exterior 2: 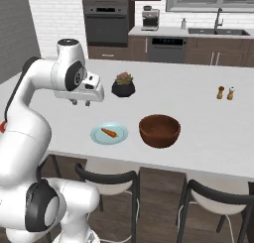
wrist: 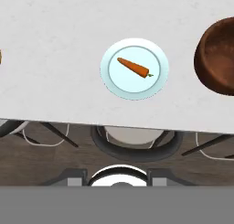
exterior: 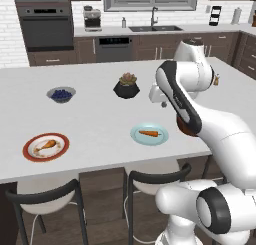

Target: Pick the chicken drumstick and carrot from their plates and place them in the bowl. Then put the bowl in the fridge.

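1. While the white arm hangs high above the pale grey bench [exterior: 100, 124], its gripper [exterior 2: 81, 102] points down with nothing between the fingers; how wide the jaws stand I cannot tell.
2. Small orange tapered carrot [wrist: 134, 67] lies on the plain pale blue round plate [wrist: 155, 83], near the bench's front edge.
3. Small golden-brown chicken drumstick [exterior: 46, 145] lies on the white plate with broad red-orange rim [exterior: 30, 154], well apart to the left.
4. Deep glossy reddish-brown wooden bowl [exterior 2: 159, 130] stands just beside the blue plate, on its right, not touching.
5. Black faceted plant pot [exterior: 126, 89] and small grey bowl of blueberries [exterior: 61, 94] sit farther back.
6. Two dark-backed stools [exterior 2: 106, 182] stand under the bench edge.
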Available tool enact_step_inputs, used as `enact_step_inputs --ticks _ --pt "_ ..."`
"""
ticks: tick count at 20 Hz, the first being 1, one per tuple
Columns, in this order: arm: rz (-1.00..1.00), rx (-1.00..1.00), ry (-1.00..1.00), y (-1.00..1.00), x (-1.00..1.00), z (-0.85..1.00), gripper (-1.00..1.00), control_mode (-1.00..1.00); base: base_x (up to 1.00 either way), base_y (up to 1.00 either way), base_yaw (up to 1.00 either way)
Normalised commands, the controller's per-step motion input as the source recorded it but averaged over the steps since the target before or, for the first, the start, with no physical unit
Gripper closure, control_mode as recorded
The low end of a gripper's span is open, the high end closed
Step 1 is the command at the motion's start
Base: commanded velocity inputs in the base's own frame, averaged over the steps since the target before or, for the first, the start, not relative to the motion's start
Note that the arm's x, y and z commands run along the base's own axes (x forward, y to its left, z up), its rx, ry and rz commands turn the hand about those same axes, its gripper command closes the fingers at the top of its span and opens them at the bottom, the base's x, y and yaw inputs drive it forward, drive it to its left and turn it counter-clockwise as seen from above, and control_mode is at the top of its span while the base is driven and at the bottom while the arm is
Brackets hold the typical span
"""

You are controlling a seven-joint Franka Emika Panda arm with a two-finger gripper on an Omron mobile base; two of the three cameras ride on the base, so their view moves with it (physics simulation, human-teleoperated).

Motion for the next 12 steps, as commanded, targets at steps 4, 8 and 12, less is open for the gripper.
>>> enact_step_inputs --ticks 4,8,12 --pt "0.00 0.00 -0.03 0.00 -0.58 -0.07 -1.00 -1.00 0.00 0.00 0.00" --pt "0.12 -0.03 -0.10 0.00 -0.50 -0.56 -1.00 -1.00 0.00 0.00 0.00" --pt "0.45 -0.01 0.21 -0.04 0.75 -0.87 -1.00 -1.00 0.00 0.00 0.00"
